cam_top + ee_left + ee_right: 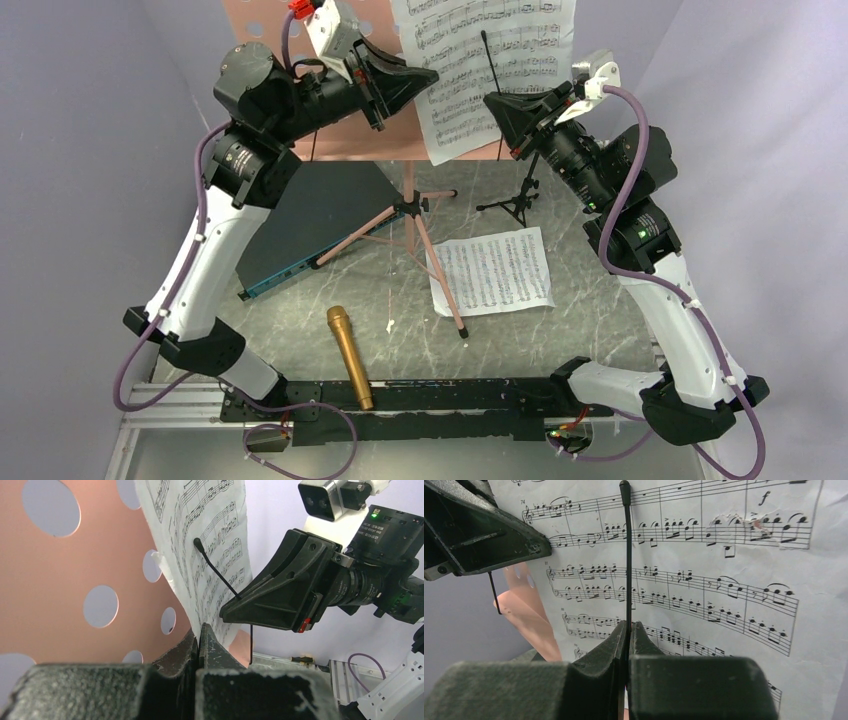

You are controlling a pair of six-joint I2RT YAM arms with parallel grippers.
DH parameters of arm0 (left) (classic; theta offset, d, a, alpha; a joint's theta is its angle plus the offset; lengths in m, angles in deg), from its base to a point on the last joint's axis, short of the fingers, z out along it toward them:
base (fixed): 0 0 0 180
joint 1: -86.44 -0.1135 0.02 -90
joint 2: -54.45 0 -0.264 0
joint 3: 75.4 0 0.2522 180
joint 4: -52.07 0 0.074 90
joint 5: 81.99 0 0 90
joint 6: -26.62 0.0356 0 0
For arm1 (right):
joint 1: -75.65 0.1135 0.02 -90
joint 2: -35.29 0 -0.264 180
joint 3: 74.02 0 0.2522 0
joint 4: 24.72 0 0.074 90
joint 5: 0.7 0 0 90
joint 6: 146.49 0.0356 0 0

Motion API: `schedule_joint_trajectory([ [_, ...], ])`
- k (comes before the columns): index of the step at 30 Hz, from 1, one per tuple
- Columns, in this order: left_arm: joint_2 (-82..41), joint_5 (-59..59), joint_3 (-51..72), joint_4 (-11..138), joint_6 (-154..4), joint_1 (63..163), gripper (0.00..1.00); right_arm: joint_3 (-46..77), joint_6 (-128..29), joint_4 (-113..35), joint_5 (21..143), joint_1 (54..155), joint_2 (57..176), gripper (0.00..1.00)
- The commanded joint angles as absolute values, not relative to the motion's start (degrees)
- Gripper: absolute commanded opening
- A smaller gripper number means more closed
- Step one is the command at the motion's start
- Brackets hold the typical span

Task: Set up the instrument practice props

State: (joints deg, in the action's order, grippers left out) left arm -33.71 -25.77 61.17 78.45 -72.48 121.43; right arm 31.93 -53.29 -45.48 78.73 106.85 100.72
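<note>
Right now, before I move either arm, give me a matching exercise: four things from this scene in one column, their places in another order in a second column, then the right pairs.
Things:
1. microphone
2. upright music page
3. loose music page
4. dark panel

Places:
A. flat on the table, right of the pink stand's legs
B. leaning on the pink stand
C. on the table, left of the stand's legs
D. lying nearest the arms' bases

Pairs: 1-D, 2-B, 3-A, 4-C
</note>
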Motion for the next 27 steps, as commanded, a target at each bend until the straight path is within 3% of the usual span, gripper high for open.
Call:
schedule_joint_trajectory([
  [1, -35.7, -28.2, 65.7, 80.0, -70.3, 121.7, 0.03, 33.5, -53.0, -45.2, 77.8, 106.9, 101.1, 0.0],
  [27, -40.0, -29.2, 76.1, 88.4, -64.1, 121.7, 0.03, 33.5, -52.9, -45.3, 77.7, 106.9, 101.2, 0.0],
])
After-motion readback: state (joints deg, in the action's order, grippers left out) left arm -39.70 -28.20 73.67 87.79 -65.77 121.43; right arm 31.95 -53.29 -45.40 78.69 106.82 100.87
